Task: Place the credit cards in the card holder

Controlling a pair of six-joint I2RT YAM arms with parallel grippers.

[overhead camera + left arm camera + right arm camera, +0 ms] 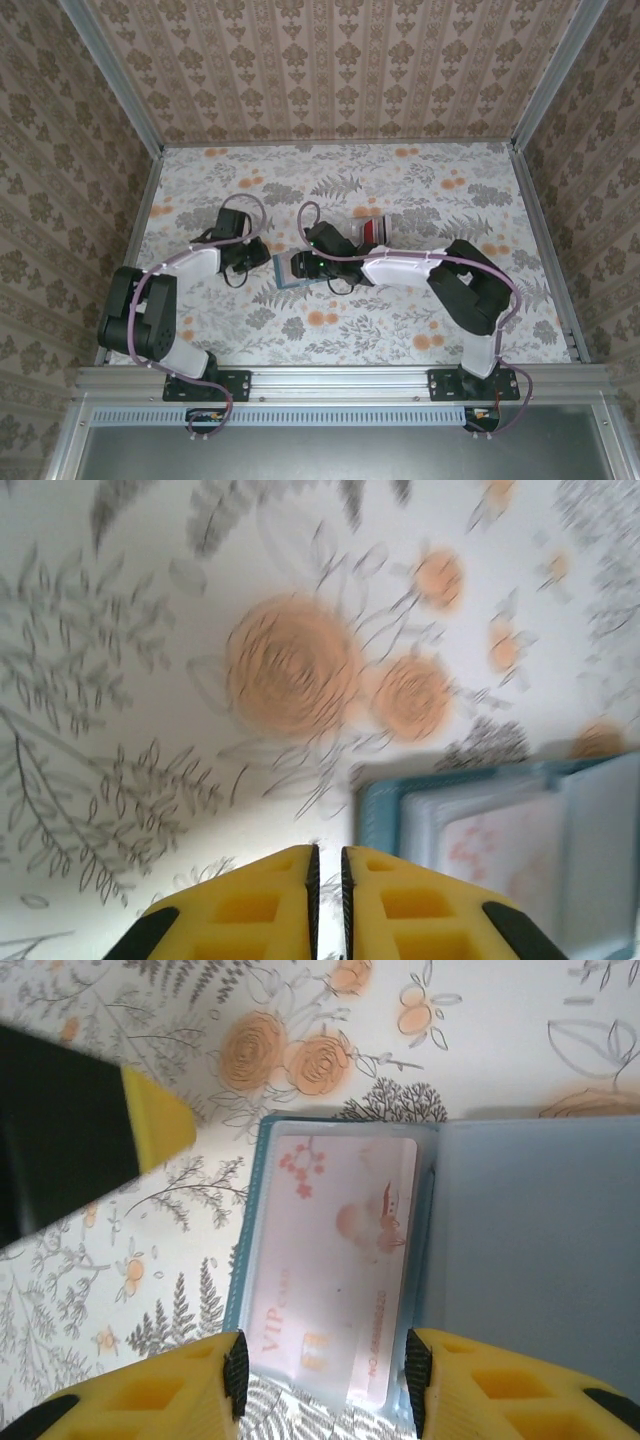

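Observation:
The teal card holder (530,1250) lies open like a book on the flowered table, also seen in the top view (288,270). A pale credit card (335,1260) printed "VIP" sits in its left panel, its near end poking out of the sleeve. My right gripper (325,1360) is open, its pads standing on either side of that panel without touching the card. My left gripper (327,848) hovers just left of the holder (500,820), its jaws nearly together with a thin slit and nothing between them. One yellow finger (150,1120) of the left gripper shows in the right wrist view.
A clear tray with red contents (372,230) stands just behind the right wrist. Metal rails and patterned walls (330,60) close in the table on three sides. Both arms meet near the table's middle.

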